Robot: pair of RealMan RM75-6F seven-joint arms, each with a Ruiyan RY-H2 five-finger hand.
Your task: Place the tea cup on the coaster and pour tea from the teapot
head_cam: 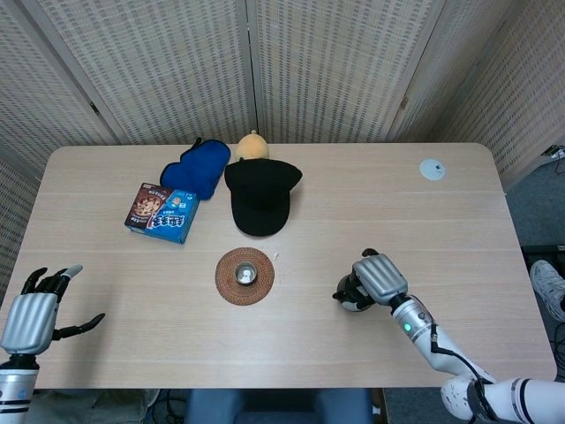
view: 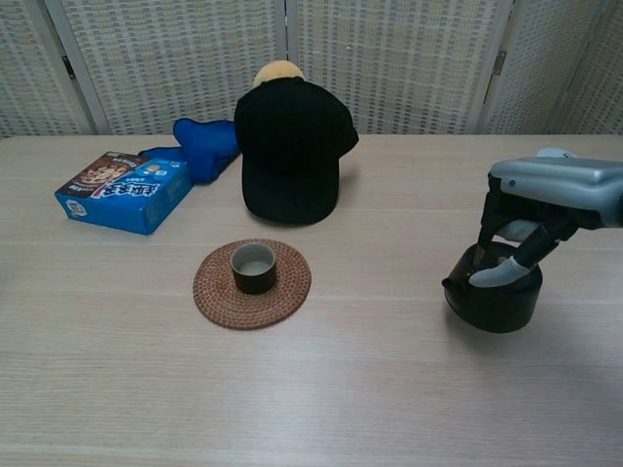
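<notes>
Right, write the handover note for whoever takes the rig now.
Left hand: open, holding nothing, at the near left table edge.
Right hand: fingers reach down into the teapot, which hangs just above the table right of the coaster; it is gripped.
Done: tea cup stands upright on the coaster.
Left: carry the teapot to the cup, pour.

Tea cup [view: 253, 267]: small, dark, cylindrical, pale inside; upright at the centre of the coaster.
Coaster [view: 219, 297]: round, woven, reddish-brown; flat on the bench, front of centre.
Teapot [view: 493, 302]: squat, black, short spout pointing toward the coaster; tilted, held just off the bench, well apart to the coaster's right.
</notes>
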